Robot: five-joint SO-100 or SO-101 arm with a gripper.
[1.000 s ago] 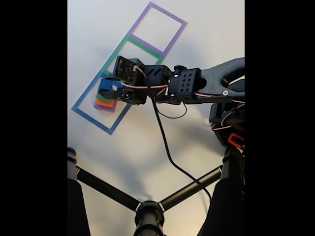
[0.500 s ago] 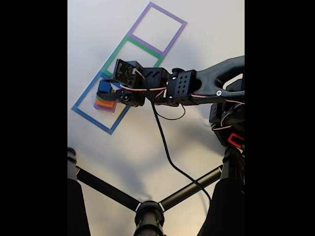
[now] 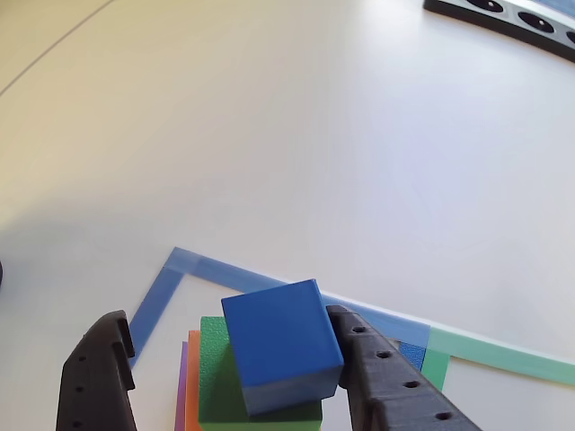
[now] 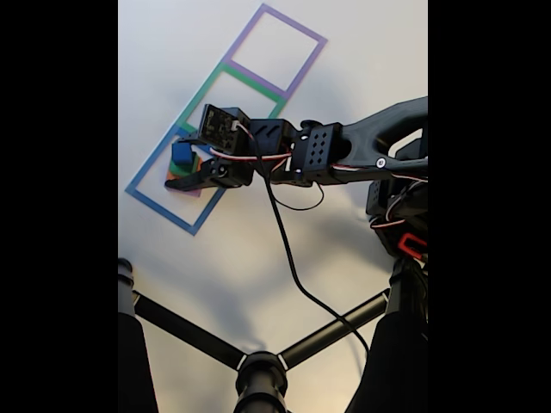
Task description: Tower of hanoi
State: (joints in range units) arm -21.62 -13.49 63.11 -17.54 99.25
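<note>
A blue cube (image 3: 283, 346) sits on top of a stack of a green block (image 3: 220, 386), an orange block (image 3: 192, 377) and a purple block (image 3: 181, 391). The cube is turned a little askew on the green block. My gripper (image 3: 229, 321) is open and straddles the cube. The right finger (image 3: 386, 377) lies close against the cube's side, and the left finger (image 3: 94, 377) stands well clear. In the fixed view the blue cube (image 4: 182, 153) and stack are inside the blue taped square (image 4: 151, 202), with the gripper (image 4: 188, 162) over them.
A green taped square (image 4: 258, 86) and a purple taped square (image 4: 297, 26) continue the row beyond the blue one. Black tripod legs (image 4: 258, 370) cross the bottom, and a black cable (image 4: 288, 249) trails over the white table. A dark strip with holes (image 3: 512, 18) lies at the far right.
The gripper held the blue cube a second ago. It has since lowered onto the stack and opened, one finger swinging away, and the cube now rests on the green block.
</note>
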